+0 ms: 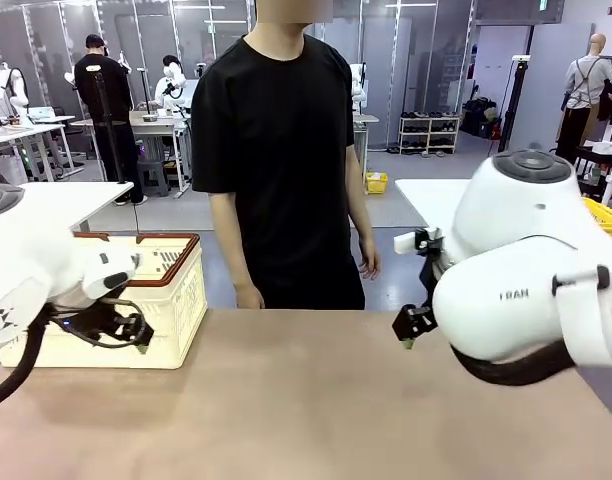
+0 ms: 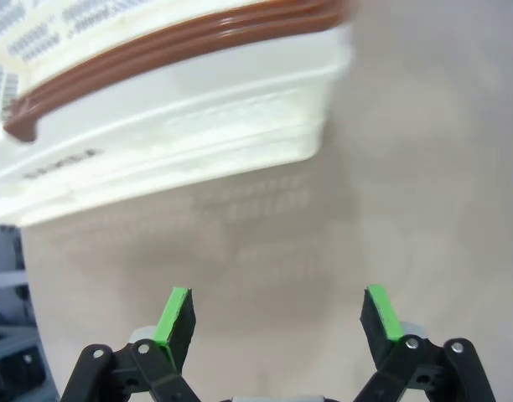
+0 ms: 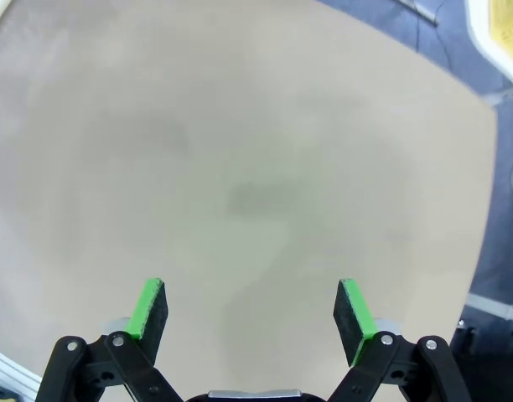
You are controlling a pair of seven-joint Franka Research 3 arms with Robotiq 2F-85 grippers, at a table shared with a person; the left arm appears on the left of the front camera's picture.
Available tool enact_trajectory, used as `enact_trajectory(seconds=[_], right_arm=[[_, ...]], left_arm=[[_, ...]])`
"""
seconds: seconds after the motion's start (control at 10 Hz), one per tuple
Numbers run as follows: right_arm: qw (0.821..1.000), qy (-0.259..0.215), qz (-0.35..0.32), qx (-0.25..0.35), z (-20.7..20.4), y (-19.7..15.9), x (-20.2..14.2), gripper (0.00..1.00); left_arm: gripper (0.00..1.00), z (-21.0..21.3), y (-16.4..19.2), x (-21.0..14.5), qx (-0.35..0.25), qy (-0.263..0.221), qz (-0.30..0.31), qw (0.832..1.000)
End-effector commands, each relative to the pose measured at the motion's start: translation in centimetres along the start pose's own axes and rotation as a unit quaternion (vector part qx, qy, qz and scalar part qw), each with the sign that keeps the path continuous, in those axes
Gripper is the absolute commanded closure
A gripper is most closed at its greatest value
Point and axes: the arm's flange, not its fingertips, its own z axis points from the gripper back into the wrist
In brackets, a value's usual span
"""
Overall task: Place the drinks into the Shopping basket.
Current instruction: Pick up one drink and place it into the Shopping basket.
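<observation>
Robot and shopper at the counter: the Shopping basket (image 1: 176,300) is seen at the left end of the table (image 1: 316,400), its reddish-brown rim turned up and its mouth unobstructed from above, so that cans can be lowered straight in. The left gripper (image 2: 277,314) is held low just beside the basket's near wall. Its jaws are spread wide, with nothing between the green pads (image 2: 174,314) but bare tabletop. The right gripper (image 3: 252,306) is held over the table's right half, well apart from the basket, its jaws likewise wide and empty and pointed down at bare surface. A person (image 1: 276,150) in a black shirt is seen standing at the far edge, arms hanging, one hand (image 1: 368,262) loose and empty. The basket's floor is hidden by its own wall and the left arm, so whether the drinks lie inside cannot be told; none is gripped. Both arms are still moving at the sides, so that the middle is free for the person.
</observation>
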Motion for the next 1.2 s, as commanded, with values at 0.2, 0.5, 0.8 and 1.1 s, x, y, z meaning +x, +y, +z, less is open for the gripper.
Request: enact_trajectory(seconds=[0.2,0.5,0.8,1.1], right_arm=[[0.995,0.035,-0.074,0.065,-4.7,-3.9,-2.1,0.00],[0.993,0.049,-0.088,0.063,-5.6,-4.3,-2.3,0.00],[0.993,0.059,-0.092,0.053,-5.7,-4.3,-1.1,0.00],[0.993,0.059,-0.092,0.053,-5.7,-4.3,-1.1,0.00]], left_arm=[[0.00,-3.2,4.4,-5.8,-0.006,0.031,0.071,0.997],[0.00,-3.7,5.0,-6.2,-0.006,0.037,0.060,0.998],[0.00,-4.5,5.0,-1.5,0.001,0.051,0.071,0.996],[0.00,-4.5,5.0,-1.5,0.001,0.051,0.071,0.996]])
